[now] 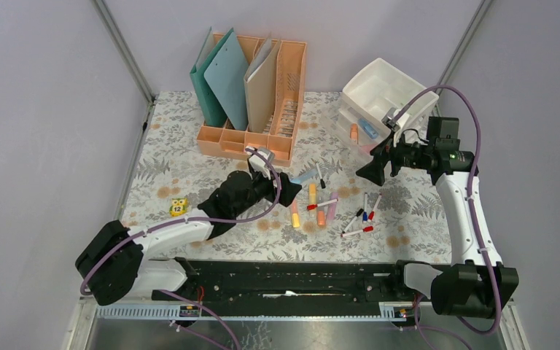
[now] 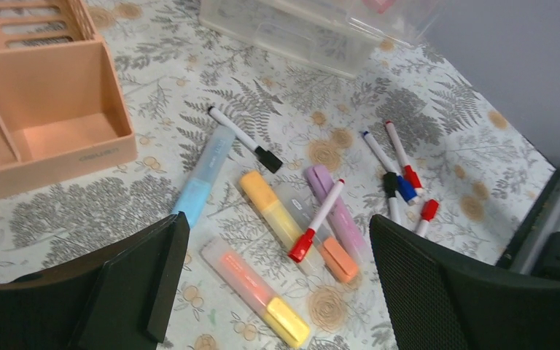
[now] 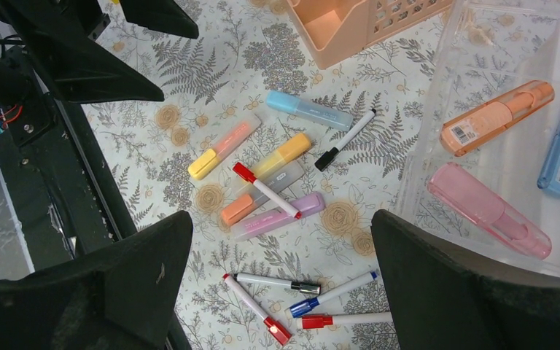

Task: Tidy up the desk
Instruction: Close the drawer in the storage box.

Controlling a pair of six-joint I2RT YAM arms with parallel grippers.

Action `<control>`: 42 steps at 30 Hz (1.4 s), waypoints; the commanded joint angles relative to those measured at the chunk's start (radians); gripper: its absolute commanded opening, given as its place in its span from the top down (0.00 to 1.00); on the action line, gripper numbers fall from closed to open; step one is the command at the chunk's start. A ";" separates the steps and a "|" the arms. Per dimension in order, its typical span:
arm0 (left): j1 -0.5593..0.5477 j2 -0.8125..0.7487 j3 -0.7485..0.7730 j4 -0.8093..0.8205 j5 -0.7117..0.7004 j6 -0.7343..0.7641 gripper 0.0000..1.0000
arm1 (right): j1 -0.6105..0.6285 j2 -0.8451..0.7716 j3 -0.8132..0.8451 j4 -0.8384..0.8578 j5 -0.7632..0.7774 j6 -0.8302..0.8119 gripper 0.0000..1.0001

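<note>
The desk (image 1: 168,168) wears a fern-and-flower cloth. Several highlighters (image 1: 312,200) lie loose at its middle, with several thin whiteboard markers (image 1: 361,219) to their right. My left gripper (image 1: 284,184) hovers open just left of the highlighters. In the left wrist view it (image 2: 277,222) hangs above a yellow-capped highlighter (image 2: 255,292) and a red-capped marker (image 2: 319,219), holding nothing. My right gripper (image 1: 373,169) is open and raised beside the drawer unit. The right wrist view shows it (image 3: 281,219) over the markers (image 3: 313,292), empty.
A peach file rack (image 1: 251,138) holding folders (image 1: 226,80) stands at the back centre. A white drawer unit (image 1: 375,95) sits at the back right; its open clear drawer (image 3: 437,153) contains orange, pink and blue items. A small yellow block (image 1: 179,206) lies at the left.
</note>
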 commanded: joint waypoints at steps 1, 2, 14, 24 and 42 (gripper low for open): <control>0.006 -0.078 0.012 -0.015 0.060 -0.094 0.02 | -0.001 -0.032 -0.003 -0.003 -0.023 -0.015 0.00; 0.007 -0.104 0.008 -0.032 0.057 -0.097 0.02 | -0.001 -0.036 -0.009 -0.003 -0.023 -0.015 0.00; 0.016 -0.421 -0.037 -0.227 -0.025 -0.175 0.01 | 0.010 -0.131 -0.062 -0.003 -0.023 -0.015 0.00; 0.016 -0.358 -0.116 0.011 0.151 -0.294 0.01 | 0.360 -0.102 0.021 -0.003 -0.023 -0.015 0.00; 0.016 -0.455 -0.262 0.024 0.102 -0.360 0.01 | 0.555 0.219 0.161 0.038 0.891 0.019 0.82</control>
